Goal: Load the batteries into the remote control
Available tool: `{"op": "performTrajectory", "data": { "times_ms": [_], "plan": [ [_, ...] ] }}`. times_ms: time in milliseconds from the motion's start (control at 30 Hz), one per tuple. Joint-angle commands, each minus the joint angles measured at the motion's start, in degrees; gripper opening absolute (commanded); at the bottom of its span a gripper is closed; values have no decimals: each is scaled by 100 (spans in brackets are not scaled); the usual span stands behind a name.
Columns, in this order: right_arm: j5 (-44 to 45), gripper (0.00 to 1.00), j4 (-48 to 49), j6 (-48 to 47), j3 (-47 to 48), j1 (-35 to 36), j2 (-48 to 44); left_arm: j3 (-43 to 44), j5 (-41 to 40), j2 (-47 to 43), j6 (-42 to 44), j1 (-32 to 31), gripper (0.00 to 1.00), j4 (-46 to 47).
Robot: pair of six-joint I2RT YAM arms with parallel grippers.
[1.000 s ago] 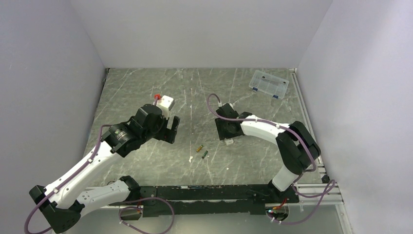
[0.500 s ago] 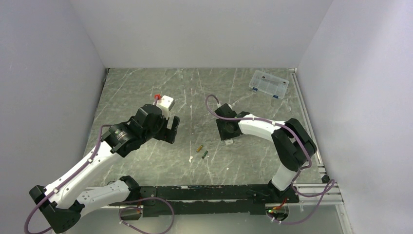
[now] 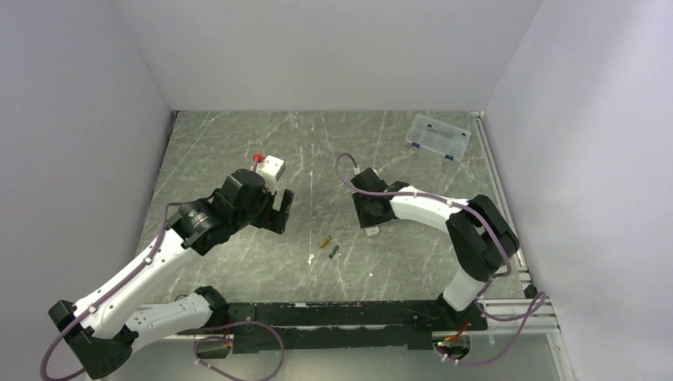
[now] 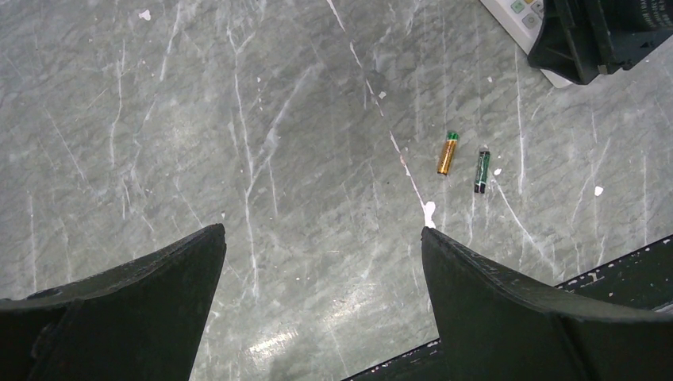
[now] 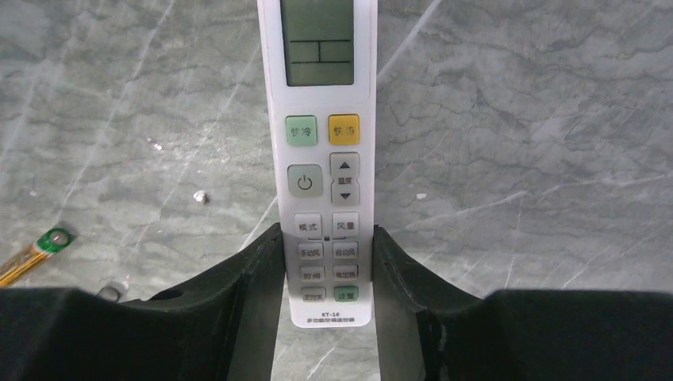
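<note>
**Top view.** Your left gripper (image 3: 278, 208) hangs spread over the bare table (image 3: 238, 135). The right gripper (image 3: 371, 222) sits low and covers all but a white end of the remote (image 3: 371, 232). Between the two grippers lie the gold battery (image 3: 324, 240) and the green battery (image 3: 333, 252), just beside each other. A clear box (image 3: 437, 135) stands well beyond the right gripper, near the table's far corner; its contents cannot be told.

**Left wrist view.** The jaws stand wide with nothing between them. Both batteries lie ahead and off to one side, near-parallel and apart. Open marble lies ahead, and the table's edge runs close by one finger.

**Right wrist view.** Here you see the remote lying face up, display ahead. The fingers pinch its long edges at the button end.
</note>
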Motion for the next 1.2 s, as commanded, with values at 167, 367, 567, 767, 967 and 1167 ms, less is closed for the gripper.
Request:
{"op": "performTrajectory", "data": {
  "times_ms": [167, 367, 567, 767, 967, 1167],
  "plan": [
    [-337, 0, 83, -86, -299, -14, -920, -29, 97, 13, 35, 20, 99, 173],
    [-650, 0, 58, -149, -543, -12, -1434, -10, 226, 43, -94, 14, 99, 206],
    [-1197, 0, 9, -247, -756, -12, -2004, -18, 672, 35, -583, 26, 99, 366],
    [-1863, 0, 10, -365, -939, 30, -2733, -284, 1064, 53, -1334, 28, 99, 499],
    [-2466, 0, 152, -454, -1042, 156, -3370, -357, 1718, 56, -1937, 85, 99, 725],
    [-3120, 0, 199, -544, -1010, 232, -3532, -311, 2743, 58, -1918, 362, 99, 912]
  ]
}}
